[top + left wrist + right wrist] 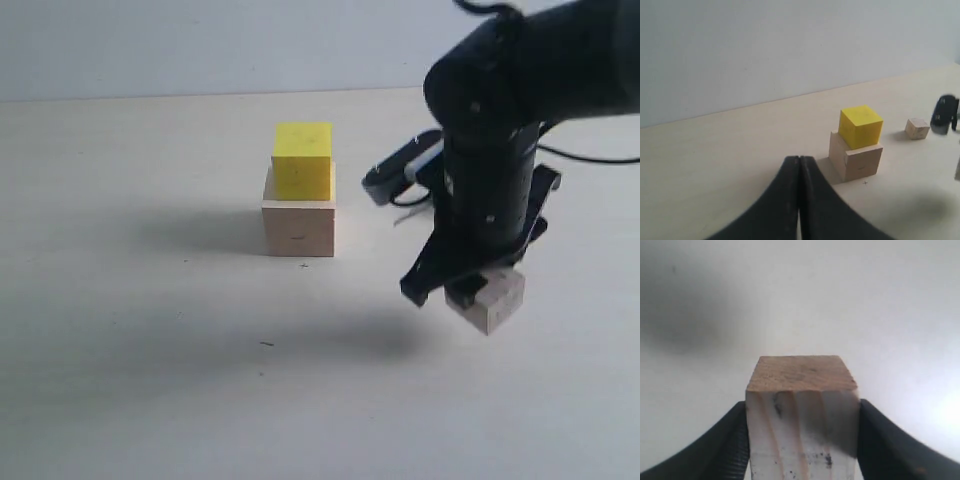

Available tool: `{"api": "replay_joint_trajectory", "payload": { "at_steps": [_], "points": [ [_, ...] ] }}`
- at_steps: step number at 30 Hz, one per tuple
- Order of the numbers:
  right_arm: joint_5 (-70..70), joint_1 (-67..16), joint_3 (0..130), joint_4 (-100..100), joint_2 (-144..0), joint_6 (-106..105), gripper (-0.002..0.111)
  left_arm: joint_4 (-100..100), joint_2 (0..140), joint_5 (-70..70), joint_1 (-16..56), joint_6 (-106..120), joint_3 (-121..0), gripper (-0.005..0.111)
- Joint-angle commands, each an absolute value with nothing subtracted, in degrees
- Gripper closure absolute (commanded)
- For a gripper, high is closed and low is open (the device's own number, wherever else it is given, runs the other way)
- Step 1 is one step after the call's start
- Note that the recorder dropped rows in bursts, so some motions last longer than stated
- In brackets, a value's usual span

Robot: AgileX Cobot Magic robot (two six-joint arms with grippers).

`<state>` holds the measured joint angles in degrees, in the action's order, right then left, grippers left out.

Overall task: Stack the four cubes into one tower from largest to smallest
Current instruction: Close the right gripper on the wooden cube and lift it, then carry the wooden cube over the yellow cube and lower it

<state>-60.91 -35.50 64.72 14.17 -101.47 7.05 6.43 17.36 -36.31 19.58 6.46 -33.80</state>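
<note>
The bright yellow cube [302, 159] [860, 126] rests on the largest pale wood cube [299, 227] [856, 157], set slightly askew on it. To the right of this two-cube tower, my right gripper [468, 293] [802, 440] is shut on the knotty pale wood cube [493, 301] [802, 405] and holds it just above the table. The tiniest pale wood cube [917, 128] lies on the table beyond the stack; the right arm hides it in the exterior view. My left gripper [800, 161] is shut with nothing in it, short of the stack, and does not show in the exterior view.
The pale table [130, 330] stretches to a light wall. The right arm's black body [500, 150] rises above the held cube, right of the stack, and its dark edge [944, 115] shows beside the tiniest cube.
</note>
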Motion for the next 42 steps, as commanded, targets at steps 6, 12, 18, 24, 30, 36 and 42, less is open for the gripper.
{"api": "replay_joint_trajectory", "payload": {
  "at_steps": [6,12,18,24,30,36,42],
  "points": [
    [-63.74,-24.80,85.44,14.47,-95.90,-0.62,0.108,6.86,17.08,-40.61,19.32,7.74,-33.56,0.107],
    [-68.13,-23.64,99.03,7.41,-101.43,-5.44,0.108,6.86,17.08,-40.61,19.32,7.74,-33.56,0.107],
    [-69.96,-24.70,108.42,1.46,-109.85,-7.55,0.108,6.86,17.08,-40.59,19.32,8.36,-33.56,0.107],
    [-69.96,-28.18,111.34,1.48,-112.84,-7.55,0.108,6.86,17.08,-40.72,19.32,8.51,-33.56,0.107],
    [-69.96,-31.70,114.13,1.97,-114.10,0.00,0.108,6.86,17.08,-40.72,19.32,8.51,-33.56,0.107],
    [-69.96,-32.65,115.05,3.49,-114.10,4.54,0.108,6.86,17.08,-40.72,19.32,8.77,-33.56,0.107],
    [-69.96,-32.82,115.17,2.01,-115.13,4.67,0.108,6.86,17.08,-40.72,19.32,8.77,-33.56,0.107]
  ]
}}
